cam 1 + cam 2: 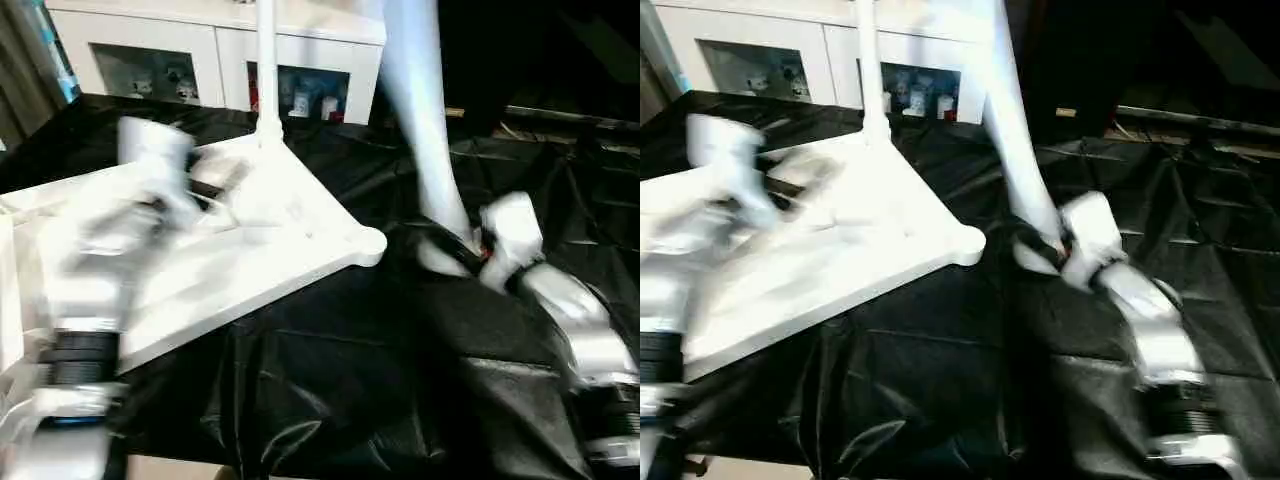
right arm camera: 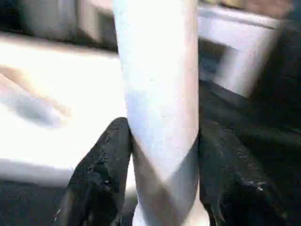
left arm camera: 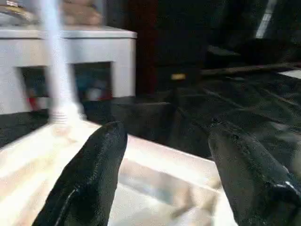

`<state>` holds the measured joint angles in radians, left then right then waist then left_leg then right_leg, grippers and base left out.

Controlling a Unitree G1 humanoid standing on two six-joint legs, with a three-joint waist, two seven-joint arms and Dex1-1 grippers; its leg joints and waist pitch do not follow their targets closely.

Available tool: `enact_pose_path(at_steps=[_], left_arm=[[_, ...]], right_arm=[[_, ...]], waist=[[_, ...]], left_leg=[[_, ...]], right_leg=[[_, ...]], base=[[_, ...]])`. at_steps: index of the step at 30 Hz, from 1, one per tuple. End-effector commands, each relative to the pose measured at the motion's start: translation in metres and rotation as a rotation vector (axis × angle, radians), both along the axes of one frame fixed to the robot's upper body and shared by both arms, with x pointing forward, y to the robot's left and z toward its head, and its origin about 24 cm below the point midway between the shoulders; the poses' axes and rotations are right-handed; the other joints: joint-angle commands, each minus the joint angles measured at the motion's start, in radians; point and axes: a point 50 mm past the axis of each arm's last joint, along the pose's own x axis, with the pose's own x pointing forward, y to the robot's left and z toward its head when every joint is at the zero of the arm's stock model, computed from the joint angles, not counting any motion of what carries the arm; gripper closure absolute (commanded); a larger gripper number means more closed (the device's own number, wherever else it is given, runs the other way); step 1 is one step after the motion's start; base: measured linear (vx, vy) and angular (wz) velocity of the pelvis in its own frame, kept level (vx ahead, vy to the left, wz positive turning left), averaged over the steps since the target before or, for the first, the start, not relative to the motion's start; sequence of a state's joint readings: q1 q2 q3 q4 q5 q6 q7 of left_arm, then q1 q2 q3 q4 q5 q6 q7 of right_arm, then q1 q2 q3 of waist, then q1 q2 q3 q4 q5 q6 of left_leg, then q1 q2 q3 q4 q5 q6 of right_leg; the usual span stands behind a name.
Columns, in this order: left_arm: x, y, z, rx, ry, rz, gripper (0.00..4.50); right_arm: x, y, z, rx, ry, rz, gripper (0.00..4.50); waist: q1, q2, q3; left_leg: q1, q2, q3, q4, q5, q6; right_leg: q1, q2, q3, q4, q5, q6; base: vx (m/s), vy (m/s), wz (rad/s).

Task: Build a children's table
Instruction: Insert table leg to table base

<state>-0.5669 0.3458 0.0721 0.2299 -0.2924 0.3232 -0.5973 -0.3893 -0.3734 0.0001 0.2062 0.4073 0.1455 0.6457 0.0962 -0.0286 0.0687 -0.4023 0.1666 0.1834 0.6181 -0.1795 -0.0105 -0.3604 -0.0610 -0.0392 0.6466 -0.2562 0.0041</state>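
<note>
The children's table's white top [image 1: 290,230] lies upside down on the black-draped work table, its near round corner socket [image 1: 370,245] pointing right. One white leg [image 1: 266,60] stands upright in the far corner socket. My right gripper [image 2: 162,127] is shut on a second white leg [image 1: 420,110], gripping near its lower end. That leg rises steeply just right of the near corner socket, apart from it. My left gripper [image 3: 168,129] hovers open over the left part of the tabletop with nothing between its fingers [image 3: 99,160].
A white cabinet [image 1: 220,40] with small toys in its open compartments stands behind the work table. Black cloth [image 1: 330,380] covers the table in front and to the right. Dark bars [image 1: 570,115] lie at the back right.
</note>
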Motion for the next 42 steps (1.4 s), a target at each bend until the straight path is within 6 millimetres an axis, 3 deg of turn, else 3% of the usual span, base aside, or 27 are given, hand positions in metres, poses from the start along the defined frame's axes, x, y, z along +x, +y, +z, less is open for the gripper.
enact_pose_path(at_steps=[1, 3, 4, 5, 6, 8, 9, 13, 18, 26, 36, 37, 42], left_arm=[[0.000, -0.005, 0.007, 0.010, -0.021, -0.027, 1.29], [-0.004, -0.025, 0.008, -0.035, -0.001, -0.149, 1.29], [-0.004, -0.025, 0.008, -0.035, -0.001, -0.149, 1.01], [-0.009, -0.035, 0.009, -0.070, 0.019, -0.228, 0.93], [-0.019, -0.050, 0.012, -0.133, 0.051, -0.367, 0.93], [-0.028, -0.063, 0.016, -0.187, 0.067, -0.482, 0.79], [-0.030, -0.066, 0.017, -0.201, 0.069, -0.509, 0.63], [-0.038, -0.086, 0.024, -0.353, 0.113, -0.650, 0.49], [-0.047, -0.095, 0.036, -0.447, 0.138, -0.777, 0.04], [-0.053, -0.101, 0.038, -0.465, 0.178, -0.837, 0.00], [-0.054, -0.114, 0.031, -0.436, 0.226, -0.816, 0.00], [-0.052, -0.114, 0.029, -0.429, 0.231, -0.792, 0.30], [-0.047, -0.117, 0.027, -0.438, 0.267, -0.750, 0.58]], right_arm=[[-0.002, -0.001, 0.012, 0.096, 0.013, 0.055, 2.68], [-0.009, 0.007, 0.022, 0.249, 0.091, 0.211, 2.68], [-0.009, 0.007, 0.022, 0.249, 0.091, 0.211, 2.68], [-0.013, 0.009, 0.022, 0.281, 0.137, 0.278, 2.68], [-0.021, 0.012, 0.021, 0.316, 0.210, 0.381, 2.68], [-0.028, 0.014, 0.020, 0.358, 0.267, 0.468, 2.68], [-0.030, 0.015, 0.021, 0.375, 0.281, 0.489, 2.68], [-0.041, 0.014, 0.023, 0.473, 0.362, 0.604, 2.68], [-0.049, 0.013, 0.027, 0.480, 0.406, 0.671, 2.68], [-0.053, 0.013, 0.029, 0.480, 0.435, 0.693, 2.68], [-0.058, 0.016, 0.028, 0.408, 0.470, 0.738, 2.68], [-0.059, 0.017, 0.027, 0.400, 0.474, 0.742, 2.68], [-0.059, 0.019, 0.024, 0.365, 0.482, 0.739, 2.68]], waist=[[0.004, 0.007, -0.084], [0.011, 0.004, -0.082], [0.017, 0.006, -0.082], [0.017, 0.004, -0.080], [0.023, 0.005, -0.081], [0.030, 0.005, -0.079], [0.034, -0.006, -0.078], [0.037, -0.016, -0.073], [0.039, -0.015, -0.072], [0.047, -0.018, -0.074], [0.048, -0.027, -0.073], [0.048, -0.027, -0.073], [0.047, -0.029, -0.073]], left_leg=[[0.035, 0.072, -0.030, -0.071, -0.054, 0.070], [0.035, 0.073, -0.029, -0.071, -0.056, 0.073], [0.037, 0.073, -0.028, -0.072, -0.066, 0.065], [0.035, 0.073, -0.027, -0.073, -0.070, 0.058], [0.040, 0.073, -0.027, -0.072, -0.070, 0.046], [0.037, 0.073, -0.024, -0.072, -0.066, 0.040], [0.035, 0.072, -0.022, -0.072, -0.063, 0.040], [0.033, 0.070, -0.014, -0.072, -0.082, 0.025], [0.034, 0.071, -0.014, -0.075, -0.094, -0.005], [0.033, 0.069, -0.013, -0.073, -0.055, -0.006], [0.032, 0.071, -0.014, -0.074, -0.057, -0.016], [0.032, 0.071, -0.014, -0.074, -0.054, -0.015], [0.034, 0.072, -0.015, -0.075, -0.063, -0.021]], right_leg=[[0.032, -0.090, 0.041, -0.053, 0.212, -0.278], [0.032, -0.092, 0.041, -0.053, 0.204, -0.284], [0.030, -0.094, 0.040, -0.055, 0.178, -0.288], [0.028, -0.093, 0.040, -0.056, 0.165, -0.286], [0.030, -0.093, 0.039, -0.054, 0.156, -0.292], [0.025, -0.092, 0.039, -0.055, 0.150, -0.295], [0.031, -0.095, 0.040, -0.056, 0.136, -0.294], [0.028, -0.097, 0.042, -0.070, 0.026, -0.268], [0.023, -0.096, 0.042, -0.075, -0.034, -0.228], [0.023, -0.093, 0.042, -0.073, -0.003, -0.209], [0.026, -0.094, 0.043, -0.076, -0.023, -0.188], [0.026, -0.094, 0.043, -0.076, -0.019, -0.185], [0.024, -0.095, 0.043, -0.079, -0.038, -0.182]], base=[[0.000, 0.000, 0.00], [0.000, 0.000, 0.00], [0.000, 0.000, 0.00], [0.000, 0.000, 0.00], [0.000, 0.000, 0.00], [0.000, 0.000, 0.00], [0.000, 0.000, 0.00], [0.000, 0.000, 0.00], [0.000, 0.000, 0.00], [0.000, 0.000, 0.00], [0.000, 0.000, 0.00], [0.000, 0.000, 0.00], [0.000, 0.000, 0.00]])
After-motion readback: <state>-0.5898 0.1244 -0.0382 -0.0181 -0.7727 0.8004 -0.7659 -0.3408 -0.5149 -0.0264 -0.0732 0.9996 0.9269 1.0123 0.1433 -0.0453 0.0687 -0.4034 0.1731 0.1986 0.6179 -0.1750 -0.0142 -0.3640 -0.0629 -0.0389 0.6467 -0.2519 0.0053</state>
